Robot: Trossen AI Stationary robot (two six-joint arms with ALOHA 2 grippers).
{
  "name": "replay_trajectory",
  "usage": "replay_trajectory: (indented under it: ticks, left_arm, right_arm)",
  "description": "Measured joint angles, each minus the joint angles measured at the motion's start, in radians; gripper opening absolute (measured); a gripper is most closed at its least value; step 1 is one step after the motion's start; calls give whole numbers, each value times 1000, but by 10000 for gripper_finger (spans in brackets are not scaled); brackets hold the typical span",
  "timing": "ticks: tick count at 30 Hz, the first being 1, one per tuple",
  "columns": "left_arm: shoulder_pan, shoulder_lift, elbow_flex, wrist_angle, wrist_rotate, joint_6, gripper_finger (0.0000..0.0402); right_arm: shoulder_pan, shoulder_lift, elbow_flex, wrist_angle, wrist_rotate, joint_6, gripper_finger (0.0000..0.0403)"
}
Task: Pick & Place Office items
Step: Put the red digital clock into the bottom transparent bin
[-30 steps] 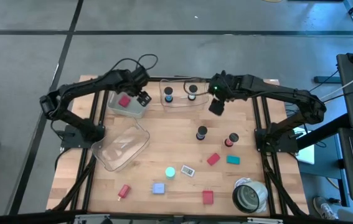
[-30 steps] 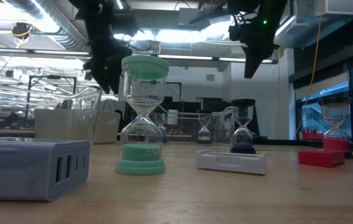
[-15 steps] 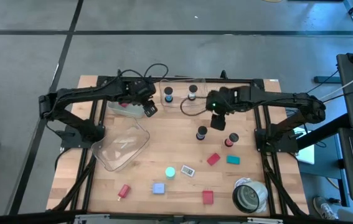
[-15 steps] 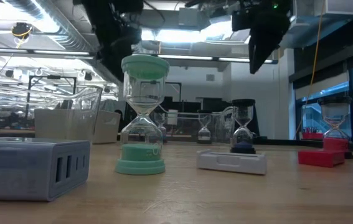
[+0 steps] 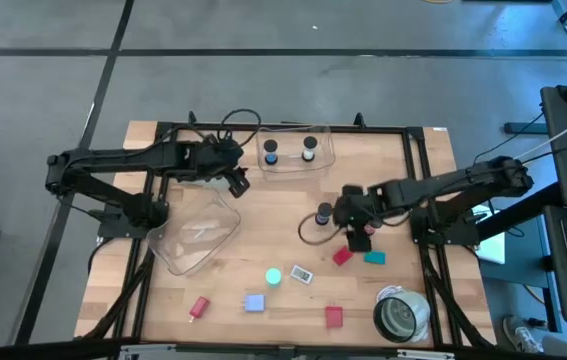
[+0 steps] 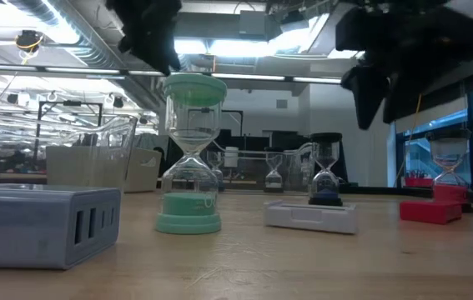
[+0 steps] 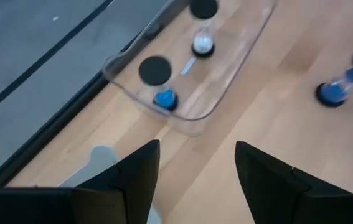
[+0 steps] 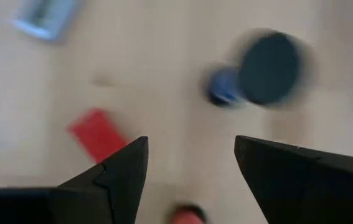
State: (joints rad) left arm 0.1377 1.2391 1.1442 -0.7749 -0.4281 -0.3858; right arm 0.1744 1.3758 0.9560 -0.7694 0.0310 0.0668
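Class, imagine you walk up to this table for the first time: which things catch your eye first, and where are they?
In the low view, a green-capped hourglass stands big and close beside a grey charger block. From above, two dark arms meet mid-table: the right gripper, open, hangs over a black-capped hourglass and a red block. The left gripper, open, sits beside a clear bin holding two hourglasses.

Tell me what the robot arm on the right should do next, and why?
Probably lower onto the red-sand hourglass and close on it. The right gripper is still moving near it with fingers open and nothing between them, so it can still line up for a grab. The blue-sand hourglass stands just beside, so it should line up before going down. The left gripper waits open near the clear bin.
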Motion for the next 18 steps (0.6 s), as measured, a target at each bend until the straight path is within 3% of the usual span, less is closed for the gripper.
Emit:
replay_trajectory:
  ticks: [3,8,18]
  left_arm:
    - [-34,-1,0,42,-1,-11,205]
    - [-83,5,0,105,-1,-13,205]
    - [-130,5,-1,121,-27,-4,205]
  right_arm:
    - [32,6,-70,126,-72,-26,242]
    - [70,11,-160,277,-76,-26,242]
    - [113,50,-204,335,-111,-83,242]
